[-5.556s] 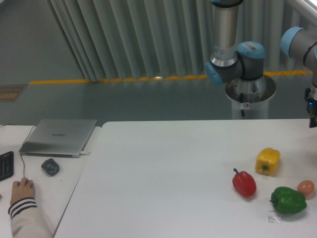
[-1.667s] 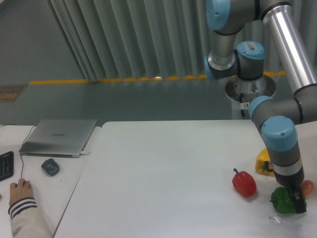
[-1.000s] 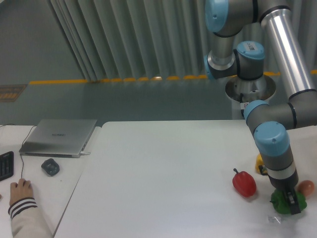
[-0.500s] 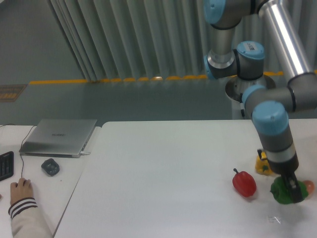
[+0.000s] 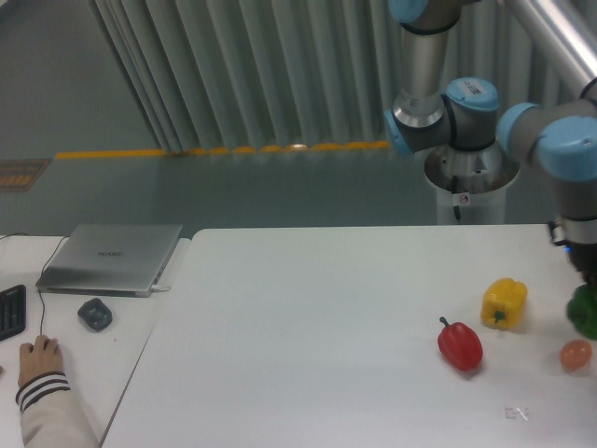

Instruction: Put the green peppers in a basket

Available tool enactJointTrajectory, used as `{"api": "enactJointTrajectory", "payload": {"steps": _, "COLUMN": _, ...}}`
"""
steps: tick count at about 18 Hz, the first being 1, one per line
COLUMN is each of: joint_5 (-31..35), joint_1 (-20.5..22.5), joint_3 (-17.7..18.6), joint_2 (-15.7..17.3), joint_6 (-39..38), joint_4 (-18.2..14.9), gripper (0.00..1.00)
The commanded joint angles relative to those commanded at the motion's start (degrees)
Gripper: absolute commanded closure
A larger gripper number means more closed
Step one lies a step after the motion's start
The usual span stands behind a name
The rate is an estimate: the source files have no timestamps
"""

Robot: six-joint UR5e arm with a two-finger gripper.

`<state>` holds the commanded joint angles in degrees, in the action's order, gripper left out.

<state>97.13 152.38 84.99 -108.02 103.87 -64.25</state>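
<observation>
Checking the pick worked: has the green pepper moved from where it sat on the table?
Yes. The green pepper is off its spot by the small orange fruit, now above it at the frame's right edge, level with the yellow pepper.

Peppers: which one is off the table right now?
The glossy dark-green bell pepper, held up at the right edge of the frame. The yellow pepper and red pepper rest on the white table.

White surface (image 5: 308,317) with produce at its right side.
A red pepper (image 5: 461,344), a yellow pepper (image 5: 504,302) and a small orange-pink round item (image 5: 576,354) are set on it; a scrap of clear wrapping (image 5: 515,413) is seen near the front edge.
</observation>
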Motion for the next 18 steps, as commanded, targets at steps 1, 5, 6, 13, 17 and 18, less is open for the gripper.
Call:
{"api": "enactJointTrajectory", "payload": {"steps": 1, "joint_5": -1.1, "joint_1": 1.7, "joint_3": 0.0, "joint_2": 0.0, "joint_6": 1.8, "joint_4": 0.1, "gripper": 0.60}}
{"api": "enactJointTrajectory", "payload": {"steps": 5, "joint_5": -3.1, "joint_1": 7.6, "joint_3": -0.1, "joint_2": -1.0, "joint_6": 8.2, "joint_4": 0.7, "gripper": 0.60}}
{"api": "enactJointTrajectory", "payload": {"steps": 6, "joint_5": -3.1, "joint_1": 8.5, "joint_3": -0.3, "joint_2": -1.9, "joint_6": 9.4, "joint_4": 1.0, "gripper": 0.59}}
{"api": "enactJointTrajectory", "payload": {"steps": 13, "joint_5": -7.8, "joint_1": 10.8, "joint_3": 0.3, "joint_2": -2.8, "joint_6": 11.1, "joint_4": 1.0, "gripper": 0.11}}
{"api": "enactJointTrajectory", "payload": {"steps": 17, "joint_5": -12.4, "joint_1": 12.4, "joint_3": 4.3, "joint_2": 0.0, "joint_6": 10.6, "joint_4": 0.9, "gripper": 0.00}}
{"api": "enactJointTrajectory", "payload": {"steps": 18, "joint_5": -13.4, "joint_1": 12.8, "joint_3": 5.1, "joint_2": 0.5, "joint_6": 10.6, "joint_4": 0.9, "gripper": 0.00}}
